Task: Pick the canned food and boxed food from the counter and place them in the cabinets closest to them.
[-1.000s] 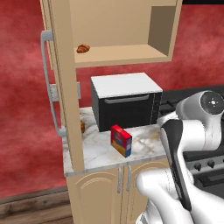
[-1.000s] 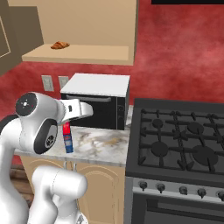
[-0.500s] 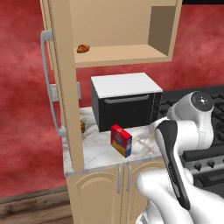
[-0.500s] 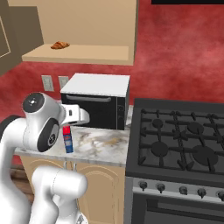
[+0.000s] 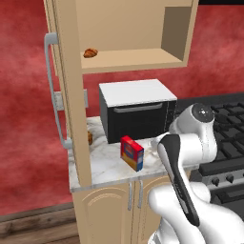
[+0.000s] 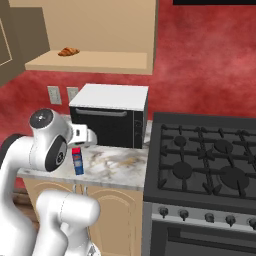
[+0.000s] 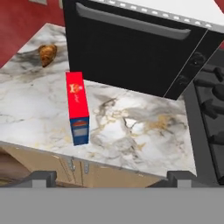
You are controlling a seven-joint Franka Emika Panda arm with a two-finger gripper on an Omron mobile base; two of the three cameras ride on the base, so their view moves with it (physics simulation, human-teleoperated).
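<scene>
The boxed food [image 5: 132,153] [image 6: 77,161] [image 7: 77,107] is a red carton with a blue end. It stands on the marble counter [image 5: 106,165] [image 6: 117,162] [image 7: 140,127] near the front edge, in front of the microwave. My gripper [image 7: 113,178] [image 6: 86,136] hovers over the counter's front with its jaws wide open and nothing between them. In the hand view the carton lies ahead and to the left. Above, the tan cabinet [image 5: 133,59] [image 6: 90,62] stands open with its shelf bare apart from a pastry. The canned food is out of view.
A black microwave [image 5: 138,116] [image 6: 112,117] [image 7: 140,48] sits at the back of the counter. The gas stove [image 6: 205,165] [image 7: 210,109] adjoins it on the right. The open cabinet door [image 5: 71,95] overhangs the counter's left end. A brown pastry-like lump [image 7: 47,54] [image 5: 89,138] lies far left, another [image 5: 90,53] [image 6: 68,51] on the shelf.
The arm has swung a little to the left, and the hand has sunk slightly towards the counter. The jaws stay open and the carton has not moved.
</scene>
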